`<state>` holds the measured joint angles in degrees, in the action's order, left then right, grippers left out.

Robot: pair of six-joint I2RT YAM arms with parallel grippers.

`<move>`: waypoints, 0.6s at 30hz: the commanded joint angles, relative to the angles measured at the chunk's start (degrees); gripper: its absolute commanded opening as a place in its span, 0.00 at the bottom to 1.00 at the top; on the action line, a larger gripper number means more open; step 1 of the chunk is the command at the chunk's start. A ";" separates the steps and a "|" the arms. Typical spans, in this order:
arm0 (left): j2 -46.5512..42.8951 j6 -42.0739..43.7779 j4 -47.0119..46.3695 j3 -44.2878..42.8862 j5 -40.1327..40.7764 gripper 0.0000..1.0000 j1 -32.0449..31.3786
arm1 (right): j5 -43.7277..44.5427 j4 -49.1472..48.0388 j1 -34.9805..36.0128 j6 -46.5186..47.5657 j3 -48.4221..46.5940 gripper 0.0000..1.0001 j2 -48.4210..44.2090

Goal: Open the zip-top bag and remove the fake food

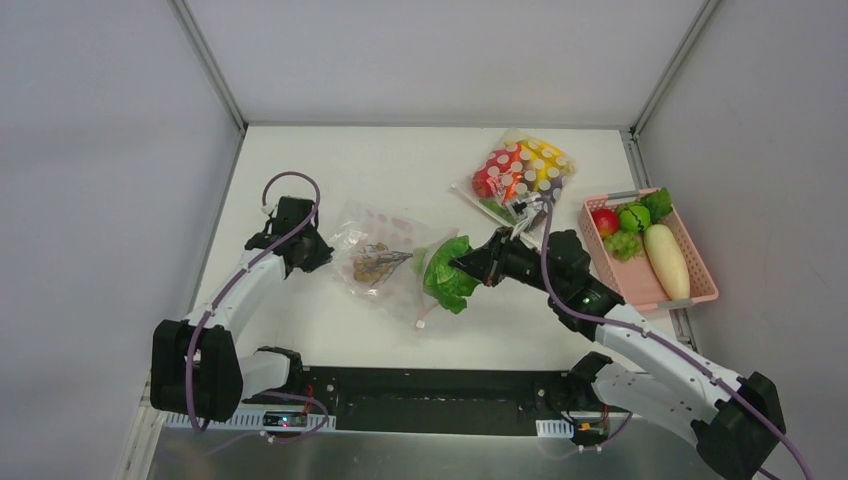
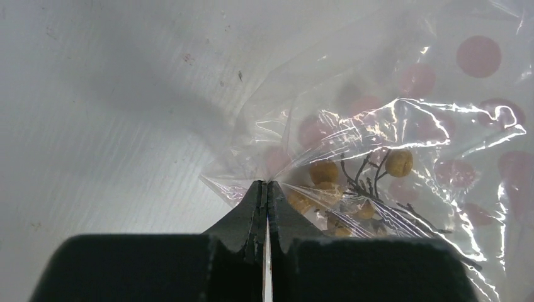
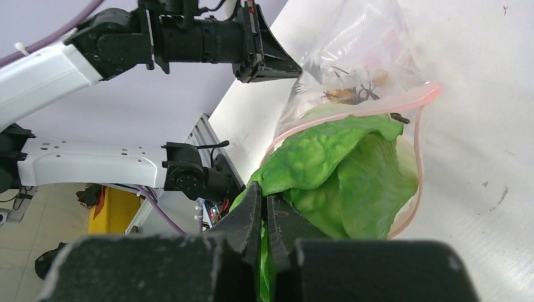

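Observation:
The clear zip-top bag (image 1: 375, 250) with pale pink dots lies mid-table, its pink zip mouth (image 3: 403, 100) open toward the right. My left gripper (image 1: 325, 255) is shut on the bag's near-left corner (image 2: 267, 184). A green lettuce leaf (image 1: 447, 278) sticks out of the mouth. On that leaf's (image 3: 340, 170) right edge, my right gripper (image 1: 458, 264) is shut. A twig of small yellow-brown berries (image 2: 352, 182) lies inside the bag. Fake food fills the pink basket (image 1: 700, 285): a red apple (image 1: 604, 221), a green round fruit (image 1: 633, 217), grapes (image 1: 622, 244), a white radish (image 1: 667, 260).
A white-dotted clear bag (image 1: 520, 172) of red, orange and yellow items lies behind the right arm, near the basket. Grey walls enclose the table on three sides. The arm bases stand along the near edge.

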<state>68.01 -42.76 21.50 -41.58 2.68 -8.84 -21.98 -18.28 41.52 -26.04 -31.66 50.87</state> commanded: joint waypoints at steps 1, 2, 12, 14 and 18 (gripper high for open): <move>1.70 1.39 1.14 -3.38 3.25 0.00 1.34 | -0.41 5.32 -0.57 2.69 -5.67 0.00 -2.84; 2.03 1.63 1.36 -3.86 3.51 0.00 1.49 | 0.16 7.73 -0.71 3.36 -6.56 0.00 -3.10; 3.76 4.53 3.54 -7.78 5.02 0.00 1.89 | 10.94 34.26 -1.89 8.99 -19.52 0.00 -7.19; 4.20 4.78 3.80 -7.98 5.50 0.00 1.89 | 13.29 38.70 -1.90 9.59 -22.21 0.00 -7.78; 4.70 5.01 3.60 -8.14 4.99 0.02 1.98 | 25.52 48.42 -1.95 10.53 -27.89 0.00 -8.54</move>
<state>72.12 -39.40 23.42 -47.77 6.48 -7.40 -9.26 19.68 39.83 -17.69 -53.12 43.99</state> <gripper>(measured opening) 0.006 0.015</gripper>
